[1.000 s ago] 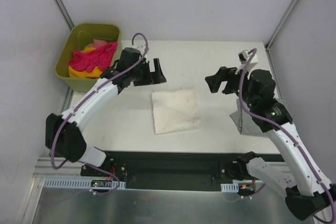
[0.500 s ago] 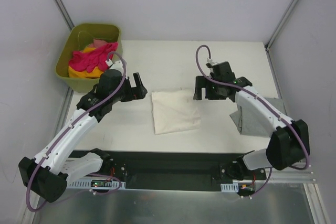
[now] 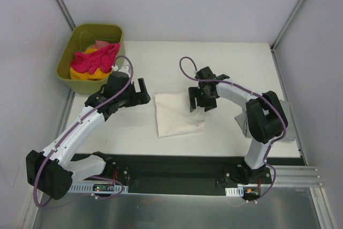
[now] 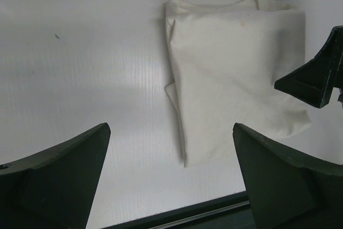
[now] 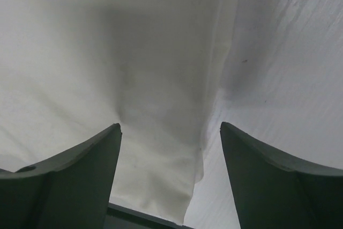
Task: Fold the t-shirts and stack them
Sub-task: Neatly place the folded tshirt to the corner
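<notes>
Status: one cream-white t-shirt (image 3: pixel 179 113) lies folded into a rough rectangle mid-counter (image 3: pixel 230 57). A grey t-shirt (image 3: pixel 241 120) sits at the right edge of the counter, mostly hidden under the right arm, so I cannot tell how neatly it is folded. The two are apart, so not stacked yet. Pink (image 3: pixel 97 60) and yellow (image 3: pixel 84 74) t-shirts, with a bit of red one (image 3: pixel 101 43), are bunched in the green tub (image 3: pixel 65 57) at far left and are not yet folded. Judgement: early-to-middle of the task, with stacking and most of the folding left.

Left gripper (image 3: pixel 143 92): fingers spread wide, nothing held, just beside the cream t-shirt's left edge.
Right gripper (image 5: pixel 170 127): fingers apart, nothing held, poised over the cream t-shirt's right edge. The wrist view shows the hem between its fingers, and I cannot tell whether there is contact.

Change over the last second: only the right arm has come in toward the cream t-shirt. The left gripper has shifted a little to the left, and the right has swung across from the grey t-shirt's side. The cream t-shirt and the tub contents lie unchanged.
</notes>
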Controlling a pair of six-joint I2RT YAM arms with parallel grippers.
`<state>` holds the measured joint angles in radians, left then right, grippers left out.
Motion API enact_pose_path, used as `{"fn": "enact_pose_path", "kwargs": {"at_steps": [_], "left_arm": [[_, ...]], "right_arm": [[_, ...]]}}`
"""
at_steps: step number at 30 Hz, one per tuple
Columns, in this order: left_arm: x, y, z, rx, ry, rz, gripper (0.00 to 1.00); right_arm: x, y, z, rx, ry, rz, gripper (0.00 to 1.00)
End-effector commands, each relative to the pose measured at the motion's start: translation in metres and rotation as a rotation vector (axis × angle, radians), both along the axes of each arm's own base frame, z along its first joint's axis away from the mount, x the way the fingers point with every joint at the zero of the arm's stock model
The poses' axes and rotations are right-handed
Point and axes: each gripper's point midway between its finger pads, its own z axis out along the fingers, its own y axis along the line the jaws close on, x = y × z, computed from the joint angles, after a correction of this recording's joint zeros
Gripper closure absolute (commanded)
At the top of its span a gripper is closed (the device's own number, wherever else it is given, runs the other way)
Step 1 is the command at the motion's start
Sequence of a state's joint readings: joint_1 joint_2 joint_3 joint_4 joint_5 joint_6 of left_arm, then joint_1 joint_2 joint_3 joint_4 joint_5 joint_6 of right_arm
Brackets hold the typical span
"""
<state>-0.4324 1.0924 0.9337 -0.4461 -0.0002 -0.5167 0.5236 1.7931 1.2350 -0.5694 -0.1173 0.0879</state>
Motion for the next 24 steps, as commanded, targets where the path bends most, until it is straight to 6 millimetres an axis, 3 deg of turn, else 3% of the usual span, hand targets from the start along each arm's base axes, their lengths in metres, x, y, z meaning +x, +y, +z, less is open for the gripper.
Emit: {"fn": "enact_pose_path", "kwargs": {"at_steps": [1, 6, 13, 19, 24], "left_arm": [[0.001, 0.001, 0.004, -0.023, -0.004, 0.007, 0.00], [0.002, 0.002, 0.004, -0.029, 0.002, 0.016, 0.01], [0.002, 0.001, 0.001, -0.033, 0.014, 0.010, 0.01], [0.000, 0.000, 0.003, -0.041, 0.011, 0.000, 0.01], [-0.001, -0.001, 0.005, -0.049, 0.010, -0.006, 0.01]], "right_arm": [[-0.003, -0.005, -0.010, -0.049, 0.030, 0.002, 0.24], [-0.008, -0.011, -0.024, -0.122, 0.035, -0.009, 0.27], [-0.017, 0.009, -0.036, -0.147, 0.032, 0.066, 0.32], [-0.018, 0.022, -0.039, -0.090, 0.003, 0.073, 0.53], [-0.016, 0.020, -0.027, -0.085, -0.036, 0.091, 0.82]]}}
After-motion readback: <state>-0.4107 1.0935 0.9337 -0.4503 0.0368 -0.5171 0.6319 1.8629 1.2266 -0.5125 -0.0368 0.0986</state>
